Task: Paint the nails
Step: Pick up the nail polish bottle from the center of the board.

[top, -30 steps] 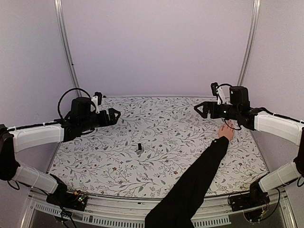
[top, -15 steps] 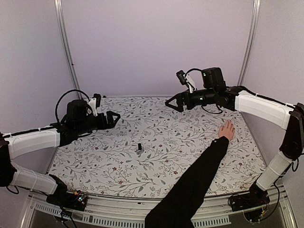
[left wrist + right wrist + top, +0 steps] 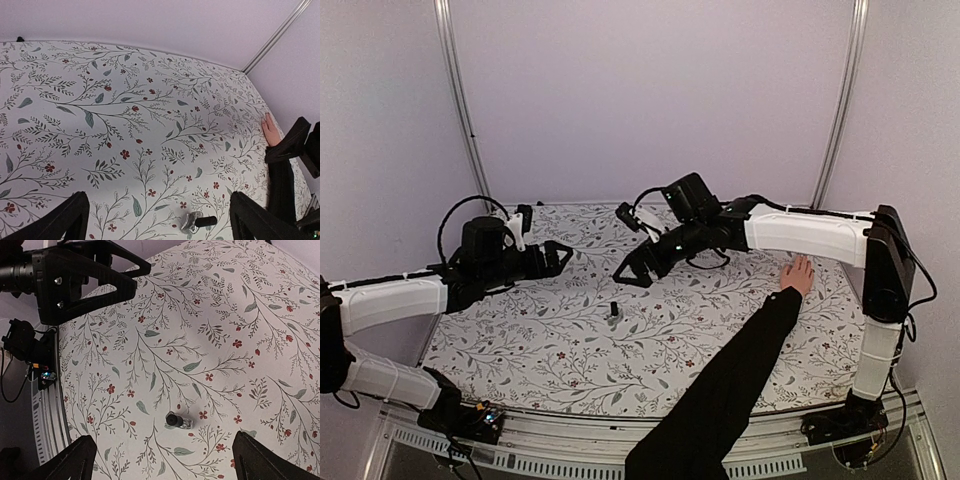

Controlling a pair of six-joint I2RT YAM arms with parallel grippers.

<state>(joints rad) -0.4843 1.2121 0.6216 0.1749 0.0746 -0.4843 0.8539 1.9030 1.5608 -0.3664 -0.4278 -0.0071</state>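
Observation:
A bare hand (image 3: 797, 275) in a long black sleeve (image 3: 735, 375) lies palm down at the table's right side; its nails are too small to make out. The hand also shows in the left wrist view (image 3: 270, 131). A small bottle with a black cap (image 3: 614, 312) stands mid-table. My right gripper (image 3: 632, 275) hangs open just above and behind the bottle (image 3: 177, 420), which sits in front of its fingertips. My left gripper (image 3: 560, 257) is open at the left, pointing toward the bottle (image 3: 200, 221), with nothing held.
The floral tablecloth (image 3: 570, 340) covers the table. White walls and two metal posts (image 3: 460, 100) close the back. The left gripper's black body (image 3: 85, 275) shows at the upper left of the right wrist view. The sleeve crosses the near right edge.
The right arm has swung left from beside the hand to over the middle of the table, above the bottle. The left arm has barely shifted. The hand stays put.

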